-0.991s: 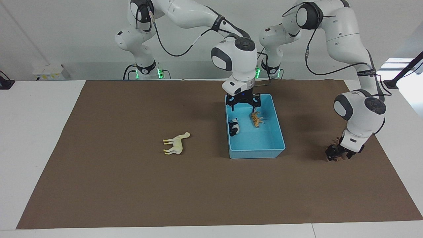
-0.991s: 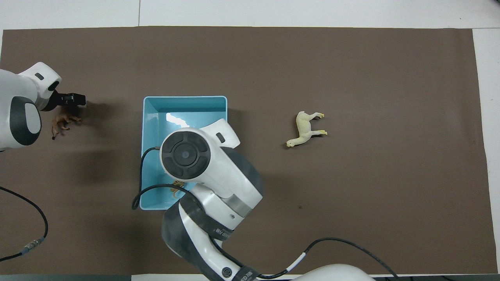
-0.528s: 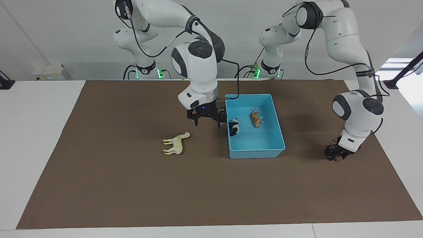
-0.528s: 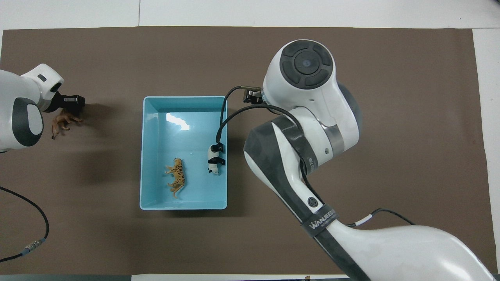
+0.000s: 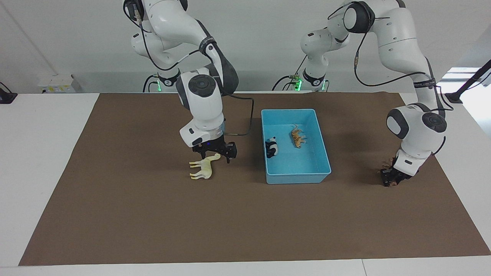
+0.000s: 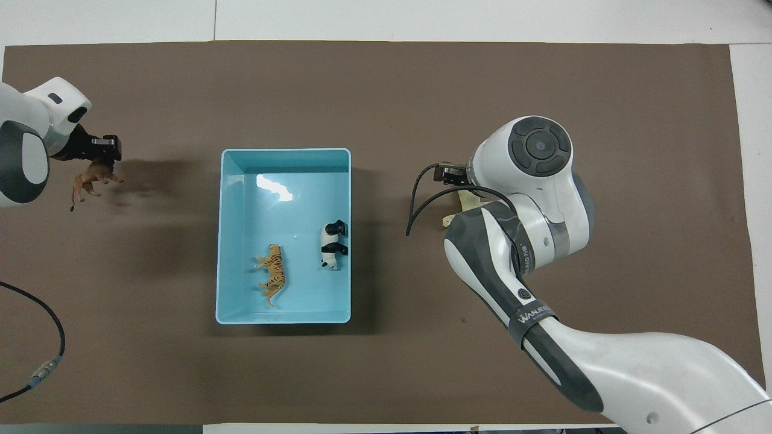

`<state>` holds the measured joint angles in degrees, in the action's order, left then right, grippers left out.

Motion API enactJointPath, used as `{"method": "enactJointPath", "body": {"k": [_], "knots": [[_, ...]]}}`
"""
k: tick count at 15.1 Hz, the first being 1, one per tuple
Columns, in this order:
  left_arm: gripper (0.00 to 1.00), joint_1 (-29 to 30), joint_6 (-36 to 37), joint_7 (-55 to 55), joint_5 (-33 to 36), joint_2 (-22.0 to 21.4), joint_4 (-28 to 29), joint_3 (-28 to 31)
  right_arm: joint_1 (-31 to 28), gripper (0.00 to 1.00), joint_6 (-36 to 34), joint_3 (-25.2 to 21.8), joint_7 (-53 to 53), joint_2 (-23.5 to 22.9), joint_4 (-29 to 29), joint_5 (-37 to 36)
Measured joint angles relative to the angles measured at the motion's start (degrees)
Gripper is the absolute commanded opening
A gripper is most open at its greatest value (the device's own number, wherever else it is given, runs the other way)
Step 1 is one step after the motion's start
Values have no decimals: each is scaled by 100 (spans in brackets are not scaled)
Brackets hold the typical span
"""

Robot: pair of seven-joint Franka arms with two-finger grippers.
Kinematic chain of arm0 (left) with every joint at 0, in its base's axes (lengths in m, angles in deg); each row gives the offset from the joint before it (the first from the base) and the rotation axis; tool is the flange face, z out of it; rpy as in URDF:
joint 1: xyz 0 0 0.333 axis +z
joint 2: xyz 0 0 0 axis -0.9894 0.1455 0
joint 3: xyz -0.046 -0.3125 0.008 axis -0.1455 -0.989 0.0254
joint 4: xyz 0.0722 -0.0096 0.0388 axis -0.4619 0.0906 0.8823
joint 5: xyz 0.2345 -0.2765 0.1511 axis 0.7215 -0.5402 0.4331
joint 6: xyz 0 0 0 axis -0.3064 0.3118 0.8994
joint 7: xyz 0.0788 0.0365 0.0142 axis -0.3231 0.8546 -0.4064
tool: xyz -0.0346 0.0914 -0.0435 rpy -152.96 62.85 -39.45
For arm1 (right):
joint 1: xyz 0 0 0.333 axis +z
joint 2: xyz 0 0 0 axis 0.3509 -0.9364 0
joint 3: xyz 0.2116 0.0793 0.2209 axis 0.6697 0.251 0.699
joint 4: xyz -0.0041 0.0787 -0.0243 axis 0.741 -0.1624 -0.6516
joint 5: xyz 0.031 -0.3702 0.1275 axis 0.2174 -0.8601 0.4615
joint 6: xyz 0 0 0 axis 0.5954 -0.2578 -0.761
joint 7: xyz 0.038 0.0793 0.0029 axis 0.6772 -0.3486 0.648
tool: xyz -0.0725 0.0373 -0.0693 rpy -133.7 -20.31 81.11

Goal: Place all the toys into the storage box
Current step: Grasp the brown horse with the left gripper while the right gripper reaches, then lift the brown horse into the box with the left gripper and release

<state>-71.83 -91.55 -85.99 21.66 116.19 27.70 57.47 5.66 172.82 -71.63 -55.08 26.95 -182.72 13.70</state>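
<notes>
The light blue storage box holds the orange tiger and the black-and-white panda. A cream horse lies on its side on the mat, toward the right arm's end. In the overhead view the arm hides most of the horse. My right gripper hangs open above the horse's hindquarters. My left gripper is shut on the brown lion at the mat, toward the left arm's end.
A brown mat covers most of the white table. The left arm's black cable hangs above the mat close to the arm's base. A small white box sits at the table's edge near the right arm's base.
My right gripper swung from over the box across to the horse and came down over it. My left gripper closed on the lion and shifted it slightly.
</notes>
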Motion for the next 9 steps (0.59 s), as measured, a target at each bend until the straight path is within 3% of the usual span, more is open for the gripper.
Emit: {"method": "enactJointPath", "body": {"k": [2, 6, 9], "knots": [[15, -204, 685, -646, -14, -165, -302, -34, -99, 100, 103, 0, 145, 33, -97, 0], [15, -623, 1977, -1919, -555, -856, -349, -68, -83, 100, 441, 30, 239, -15, -223, -95], [17, -1279, 2168, -3309, -758, -1159, -77, -91, -52, 100, 710, 40, 579, -78, -385, -224]]}}
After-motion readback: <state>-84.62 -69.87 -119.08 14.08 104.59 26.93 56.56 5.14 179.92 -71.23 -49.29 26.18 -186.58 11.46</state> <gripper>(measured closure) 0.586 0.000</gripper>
